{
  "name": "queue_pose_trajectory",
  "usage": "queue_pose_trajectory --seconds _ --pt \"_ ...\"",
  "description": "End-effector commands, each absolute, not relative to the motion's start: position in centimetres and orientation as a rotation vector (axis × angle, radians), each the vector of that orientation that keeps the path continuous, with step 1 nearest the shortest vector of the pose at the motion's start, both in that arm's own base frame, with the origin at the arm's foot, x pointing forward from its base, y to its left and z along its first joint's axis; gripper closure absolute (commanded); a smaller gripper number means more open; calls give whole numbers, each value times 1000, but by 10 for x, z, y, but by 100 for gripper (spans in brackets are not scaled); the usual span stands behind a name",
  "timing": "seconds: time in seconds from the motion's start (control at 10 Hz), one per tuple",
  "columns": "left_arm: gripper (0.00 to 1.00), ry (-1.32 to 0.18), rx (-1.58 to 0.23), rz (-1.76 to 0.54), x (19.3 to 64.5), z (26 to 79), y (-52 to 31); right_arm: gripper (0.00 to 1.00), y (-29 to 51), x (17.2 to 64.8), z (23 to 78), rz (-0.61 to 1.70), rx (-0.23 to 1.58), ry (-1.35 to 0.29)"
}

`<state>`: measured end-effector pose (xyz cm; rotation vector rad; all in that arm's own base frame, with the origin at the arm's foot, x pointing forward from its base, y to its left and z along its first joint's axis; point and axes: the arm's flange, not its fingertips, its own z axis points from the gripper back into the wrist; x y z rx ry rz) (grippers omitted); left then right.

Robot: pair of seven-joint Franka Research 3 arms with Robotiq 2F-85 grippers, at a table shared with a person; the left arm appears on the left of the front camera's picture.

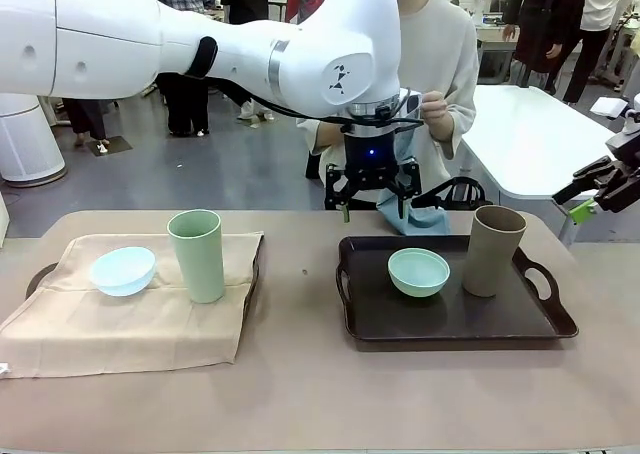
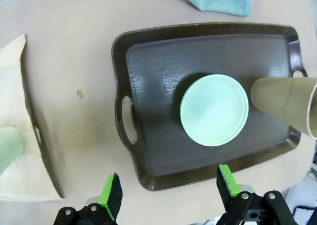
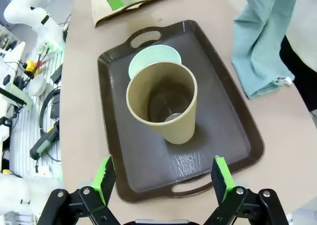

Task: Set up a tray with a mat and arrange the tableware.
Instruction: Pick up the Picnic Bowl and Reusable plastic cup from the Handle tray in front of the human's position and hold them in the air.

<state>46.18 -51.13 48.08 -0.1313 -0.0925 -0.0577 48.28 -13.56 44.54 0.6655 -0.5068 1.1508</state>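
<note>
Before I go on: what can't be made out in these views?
- Front view: the left tray lies mostly under the mat.
- Front view: the left tool hides part of the blue cloth; the left wrist view's top edge crops it.
- Front view: the right tool is cut by the right edge.
- Left wrist view: the brown cup runs off the right edge.

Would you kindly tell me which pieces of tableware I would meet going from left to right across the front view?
small pale blue matte bowl → tall light green matte cup → small mint green matte bowl → tall tan-brown matte cup
</note>
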Motion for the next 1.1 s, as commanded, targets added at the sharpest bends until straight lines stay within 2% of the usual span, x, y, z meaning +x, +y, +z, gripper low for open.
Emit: queue_pose_trajectory --seconds 0.0,0.1,0.2,0.4,0.6,0.8,1.0 --pt "0 -81 -128 -65 454 480 -504 0 -135 484 444 1152 668 -504" --pt "0 -92 -131 -58 462 481 -511 0 -139 491 419 1292 702 -517" --pt "0 -119 -219 -32 457 478 -507 0 -145 494 399 1335 684 -565" --pt "0 -139 -319 -3 442 470 -502 0 -151 492 382 1371 623 -663" --pt "0 -145 -342 -27 432 455 -502 0 -149 489 365 1392 626 -673" --pt "0 -145 -372 -15 436 438 -496 0 -127 481 354 1331 607 -722" --pt "0 -136 -359 5 441 421 -491 0 -106 467 352 1366 623 -727"
